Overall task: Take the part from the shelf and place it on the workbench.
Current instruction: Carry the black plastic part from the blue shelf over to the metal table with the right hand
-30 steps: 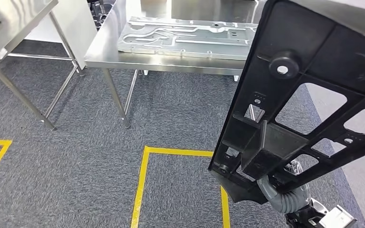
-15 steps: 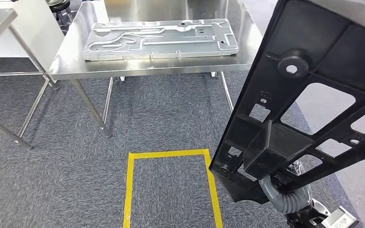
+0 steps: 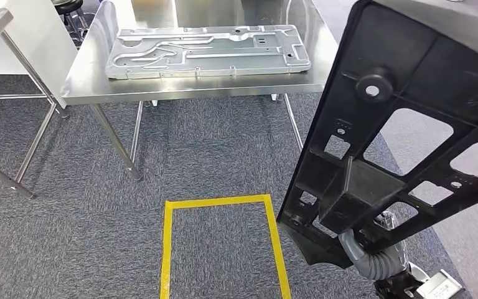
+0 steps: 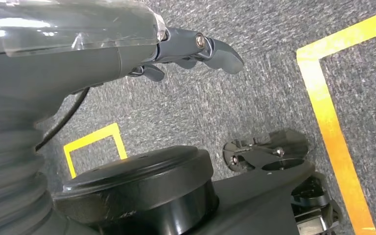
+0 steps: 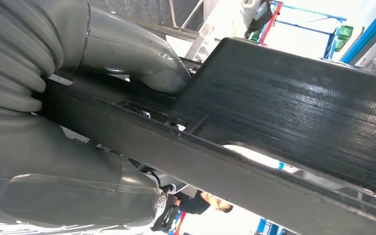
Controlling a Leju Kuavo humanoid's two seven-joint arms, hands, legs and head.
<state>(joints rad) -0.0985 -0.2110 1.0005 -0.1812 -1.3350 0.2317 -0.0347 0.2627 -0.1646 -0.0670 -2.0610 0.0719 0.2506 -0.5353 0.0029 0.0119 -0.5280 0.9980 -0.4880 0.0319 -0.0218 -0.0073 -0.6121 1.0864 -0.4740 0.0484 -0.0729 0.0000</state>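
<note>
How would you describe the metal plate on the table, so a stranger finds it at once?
Look at the steel workbench beyond the yellow floor marking. On top lies a flat silver stamped plate with raised channels, unlike the black part held by the right hand.

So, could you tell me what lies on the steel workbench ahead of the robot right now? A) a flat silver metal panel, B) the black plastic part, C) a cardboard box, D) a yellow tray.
A: a flat silver metal panel lies on the workbench, while the right hand grips the black part above the carpet.
</note>
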